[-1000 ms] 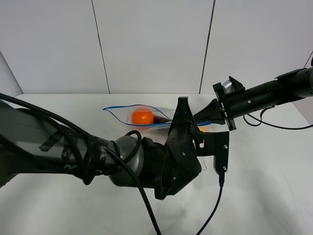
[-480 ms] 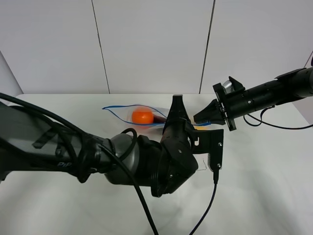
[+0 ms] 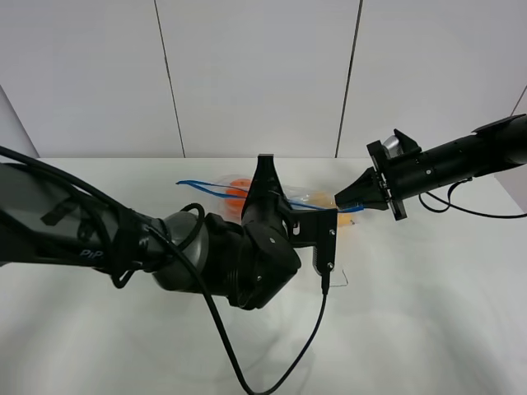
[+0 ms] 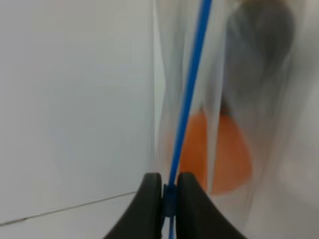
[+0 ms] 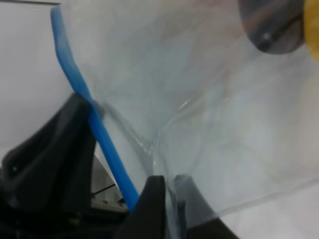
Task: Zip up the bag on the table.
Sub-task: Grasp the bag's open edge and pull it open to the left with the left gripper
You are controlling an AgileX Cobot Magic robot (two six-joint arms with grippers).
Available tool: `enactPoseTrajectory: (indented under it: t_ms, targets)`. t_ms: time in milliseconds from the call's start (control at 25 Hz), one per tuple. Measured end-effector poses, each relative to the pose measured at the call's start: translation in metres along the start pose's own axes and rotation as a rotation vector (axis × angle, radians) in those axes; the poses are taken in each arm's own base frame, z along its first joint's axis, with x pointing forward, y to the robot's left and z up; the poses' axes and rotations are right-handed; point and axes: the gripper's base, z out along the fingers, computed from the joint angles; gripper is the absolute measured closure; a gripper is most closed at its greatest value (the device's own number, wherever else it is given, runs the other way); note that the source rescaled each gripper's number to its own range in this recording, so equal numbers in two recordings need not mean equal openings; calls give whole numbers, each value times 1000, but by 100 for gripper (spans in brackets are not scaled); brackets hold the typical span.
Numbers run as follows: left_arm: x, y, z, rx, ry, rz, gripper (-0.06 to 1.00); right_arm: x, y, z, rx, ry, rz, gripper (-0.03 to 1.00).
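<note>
1. Left gripper (image 4: pixel 168 193): the jaws are pinching narrowly on the blue zip strip (image 4: pixel 192 84), which is running straight out from between them. Risk: the smooth strip is likely to slide out sideways if the travel is drifting off its line, leaving a stretch unsealed.
2. Blue zip strip, the stretch ahead of the left jaws: in the high view its far end looks parted. Risk: if the two tracks are meeting crooked, they are getting pressed together without locking.
3. Bag (image 5: pixel 224 124): it is stretching between the two pairs of jaws above the table (image 3: pixel 428 313); I cannot tell whether its underside is touching the top. The orange (image 4: pixel 219 149), the eggplant (image 4: pixel 259 40) and the yellow fruit (image 5: pixel 313 25) are lying inside, beyond the left jaws. Risk: their weight is probably dragging the film down and twisting the strip.
4. Right gripper (image 5: pixel 172 204): the jaws are clamping nearly closed on clear film just beside the strip's end. Risk: slick film slipping free here is letting the whole bag follow the left jaws instead of closing.
</note>
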Motion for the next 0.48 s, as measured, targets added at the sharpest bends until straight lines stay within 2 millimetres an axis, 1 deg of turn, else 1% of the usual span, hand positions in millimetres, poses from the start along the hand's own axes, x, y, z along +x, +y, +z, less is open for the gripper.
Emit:
enactPoseTrajectory:
  t_ms: [80, 240, 480]
  targets:
    - [3, 3, 1, -4, 8, -7, 94, 1, 0, 0, 4, 6, -2, 97]
    - [15, 1, 6, 6, 41, -4, 94, 1, -1, 0, 10, 11, -5, 97]
    - [46, -8, 17, 41, 128, 8, 94, 1, -1, 0, 17, 16, -7, 97]
